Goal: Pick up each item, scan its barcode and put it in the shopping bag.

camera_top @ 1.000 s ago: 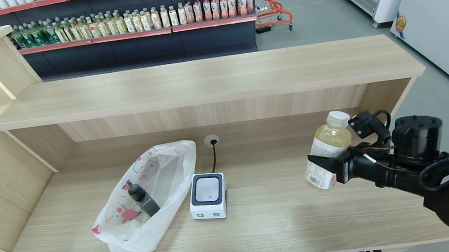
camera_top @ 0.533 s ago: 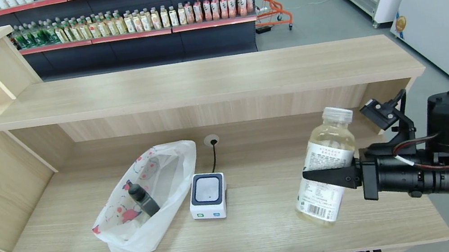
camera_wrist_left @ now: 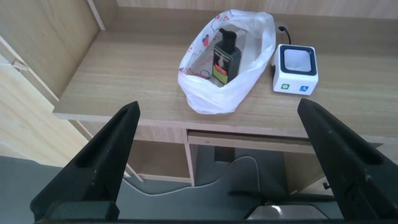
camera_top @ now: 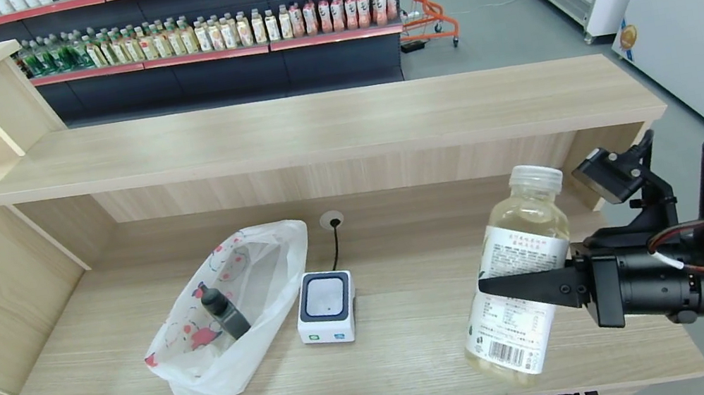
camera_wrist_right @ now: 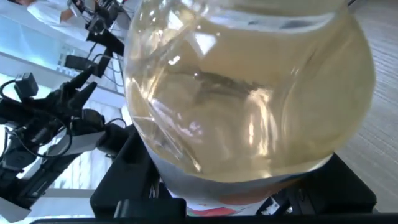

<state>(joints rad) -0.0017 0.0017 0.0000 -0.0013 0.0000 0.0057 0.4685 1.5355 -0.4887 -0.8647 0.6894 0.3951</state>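
Item 1. Clear bottle (camera_top: 526, 243) of pale yellow liquid, white cap, white label with a barcode near its base. Held in the air over the right end of the tabletop (camera_top: 418, 336), close to the front edge, tilted with the cap toward the rear and the base toward the front. The right wrist view shows its rounded body (camera_wrist_right: 249, 93) close up.

Item 2. Right gripper (camera_top: 506, 282): jaws clenched on the clear bottle at mid-label, reaching in from the right.

Item 3. Left gripper (camera_wrist_left: 217, 109): jaws spread wide, grasping nothing, off the front edge of the tabletop on the left side.

Item 4. Shopping bag (camera_top: 263, 262) (camera_wrist_left: 202, 93), white plastic with a red print, lying with its mouth agape on the left half of the tabletop.

Item 5. Dark pump bottle (camera_top: 224, 312) (camera_wrist_left: 225, 56), lying inside the shopping bag.

Item 6. Scanner (camera_top: 326, 305) (camera_wrist_left: 296, 68), a white box with a dark window on top, just right of the shopping bag; its black cable (camera_top: 334, 247) runs to a hole at the rear.
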